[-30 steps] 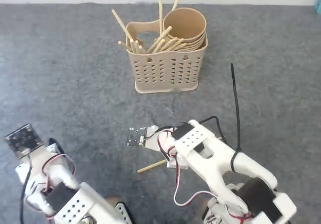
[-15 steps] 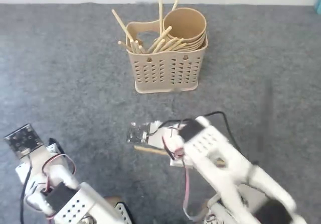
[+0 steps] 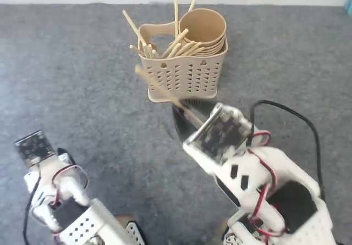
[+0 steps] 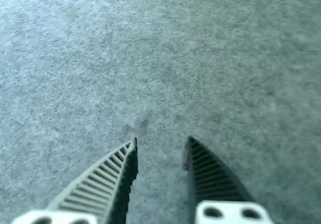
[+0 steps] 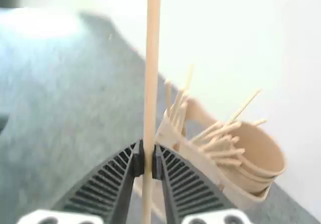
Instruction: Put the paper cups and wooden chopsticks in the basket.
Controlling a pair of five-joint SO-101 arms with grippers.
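A beige slotted basket point(image 3: 184, 74) stands at the back of the grey carpet, holding stacked paper cups point(image 3: 204, 29) and several wooden chopsticks point(image 3: 175, 48). My right gripper point(image 5: 147, 158) is shut on one wooden chopstick point(image 5: 150, 73), raised above the carpet in front of the basket point(image 5: 220, 179). In the high view that chopstick point(image 3: 162, 88) slants up from the right arm point(image 3: 220, 132) toward the basket's front left corner. My left gripper point(image 4: 159, 151) is open over bare carpet at the near left point(image 3: 41, 157), nothing between its fingers.
Grey carpet point(image 3: 82, 91) covers the whole work area, with a white wall along its back edge. A black cable point(image 3: 300, 121) loops from the right arm at the right side. Open carpet lies left and right of the basket.
The right arm has lifted the chopstick off the carpet and swung up toward the basket. The left arm shifted only slightly.
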